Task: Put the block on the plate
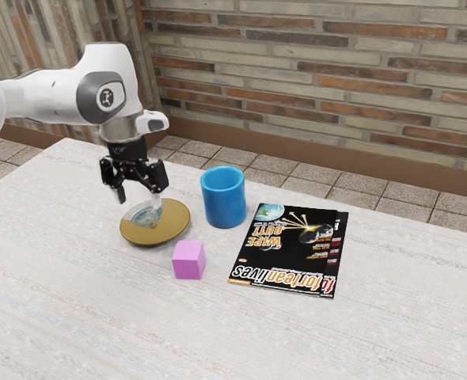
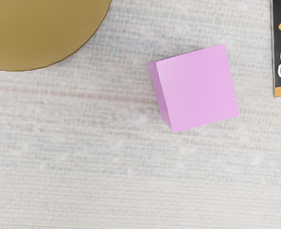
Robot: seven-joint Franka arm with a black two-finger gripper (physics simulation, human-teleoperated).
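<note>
"Where's the black two-finger end effector [image 1: 138,203]?"

"Raised, fingers apart, nothing between them. In the exterior view it overlaps the far side of the round gold-coloured plate [image 1: 158,237]."

"And the pink cube-shaped block [image 1: 188,260]?"

"Resting on the pale, streaky bench [image 1: 67,317], near the plate, at about half past four from it in that view. The blue cylindrical cup [image 1: 224,199] stands at roughly half past two from the plate; the flat, black-covered magazine [image 1: 285,245] lies at three o'clock from the block."

"So how far along?"

"Early, I'd judge: block ungripped, not on the plate. Grasping, lifting, carrying and releasing all remain."
</note>
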